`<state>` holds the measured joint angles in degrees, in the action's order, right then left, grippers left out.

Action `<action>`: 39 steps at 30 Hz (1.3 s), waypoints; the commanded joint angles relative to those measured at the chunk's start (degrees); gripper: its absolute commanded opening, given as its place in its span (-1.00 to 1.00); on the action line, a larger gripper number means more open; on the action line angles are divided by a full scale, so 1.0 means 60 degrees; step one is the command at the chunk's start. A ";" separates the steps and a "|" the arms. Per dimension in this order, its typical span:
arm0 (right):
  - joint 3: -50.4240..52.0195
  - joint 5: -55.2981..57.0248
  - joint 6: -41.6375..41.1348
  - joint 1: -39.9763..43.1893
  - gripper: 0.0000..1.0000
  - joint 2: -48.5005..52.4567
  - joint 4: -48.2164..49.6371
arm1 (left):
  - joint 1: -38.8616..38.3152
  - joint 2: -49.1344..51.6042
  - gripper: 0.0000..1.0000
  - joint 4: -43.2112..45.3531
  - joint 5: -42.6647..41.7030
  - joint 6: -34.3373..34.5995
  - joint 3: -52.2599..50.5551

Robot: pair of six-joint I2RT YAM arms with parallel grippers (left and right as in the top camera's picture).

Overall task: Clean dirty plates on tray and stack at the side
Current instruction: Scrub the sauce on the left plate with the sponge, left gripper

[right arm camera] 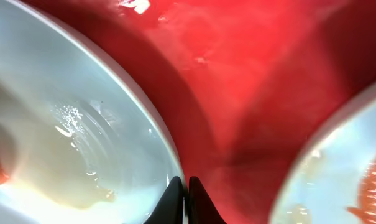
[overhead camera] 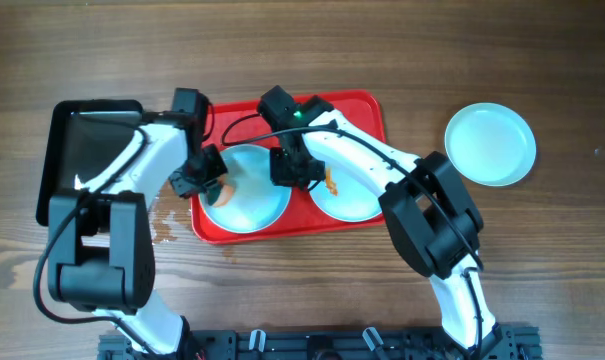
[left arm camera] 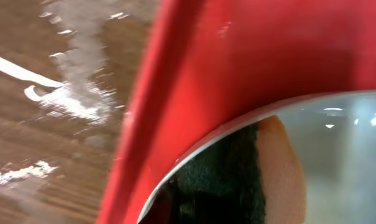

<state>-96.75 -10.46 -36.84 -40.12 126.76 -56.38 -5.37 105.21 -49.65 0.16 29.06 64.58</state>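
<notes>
The step in hand is judged to be the scrubbing of the left-hand plate (overhead camera: 250, 205) on the tray (overhead camera: 367, 110). The sponge (left arm camera: 237, 177) (green scouring face, orange body) is pinched in the left gripper (overhead camera: 210, 186), whose fingers are closed on it. It is laid on the plate's inner surface just inside the rim, with the tray's raised edge just beyond the fingers on their outer side.

The right gripper (right arm camera: 186, 198) is seen with its fingertips (right arm camera: 173, 202) pressed together right at the same plate's opposite rim, with bare tray floor ahead of them. Whether the rim is nipped between them cannot be told.

A second plate (right arm camera: 346, 174), marked with orange-red sauce, lies just to the other side of those fingertips, apart from the first. The third plate (overhead camera: 489, 144) sits off the tray, well away from both grippers.

For a good scrub, the sponge should be pressed flat and worked in short strokes from beside the left fingers toward the right fingertips, where a pale watery smear shows. The strokes should be held inside the rim, so that the sponge is not dragged onto the tray. The plate should be steadied at its rim, since it could slide or turn under the pressure.
</notes>
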 commanded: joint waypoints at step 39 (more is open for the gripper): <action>0.0062 0.0929 -0.0459 0.0117 -0.91 0.0146 -0.0441 | -0.0943 -0.0725 -0.92 0.2007 -0.2499 0.0313 -0.0769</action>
<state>-96.82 -8.67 -38.81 -39.70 126.76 -58.00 -10.00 97.38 -38.44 -13.67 29.93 60.69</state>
